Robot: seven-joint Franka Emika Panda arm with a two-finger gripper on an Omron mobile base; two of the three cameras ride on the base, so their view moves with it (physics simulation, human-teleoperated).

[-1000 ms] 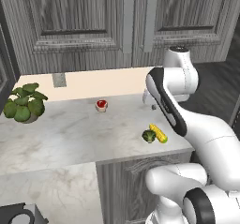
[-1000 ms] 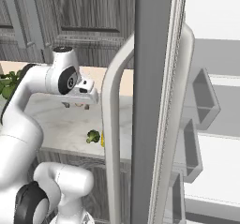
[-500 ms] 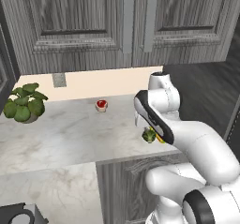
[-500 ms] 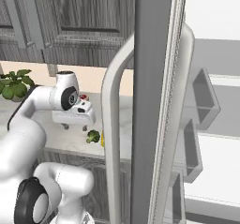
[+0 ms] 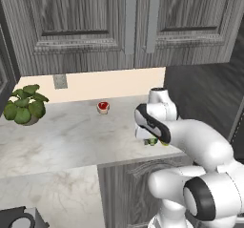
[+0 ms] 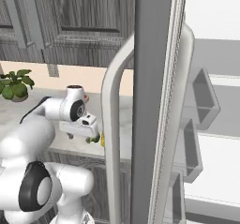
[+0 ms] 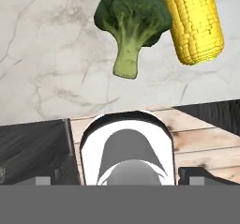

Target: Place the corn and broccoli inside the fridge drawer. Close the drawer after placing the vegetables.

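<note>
broccoli (image 7: 131, 24) lies on the marble counter (image 5: 71, 136) near its front edge, touching the corn (image 7: 193, 21). the gripper (image 6: 79, 133) hangs over them, jaws spread wide, holding nothing. best to centre on one vegetable alone, then lower; beyond stand the red cup (image 5: 103, 107) and plant (image 5: 25, 108).

The broccoli (image 7: 132, 24) and the corn (image 7: 193, 21) lie side by side, touching, on the table (image 5: 71, 136) near its front edge, with the arm's hand just above them. Farther back sits a small cup (image 5: 103, 107), and a potted plant (image 5: 25, 106) stands at the far left. An open fridge door (image 6: 154, 101) stands to the right of the table.
</note>
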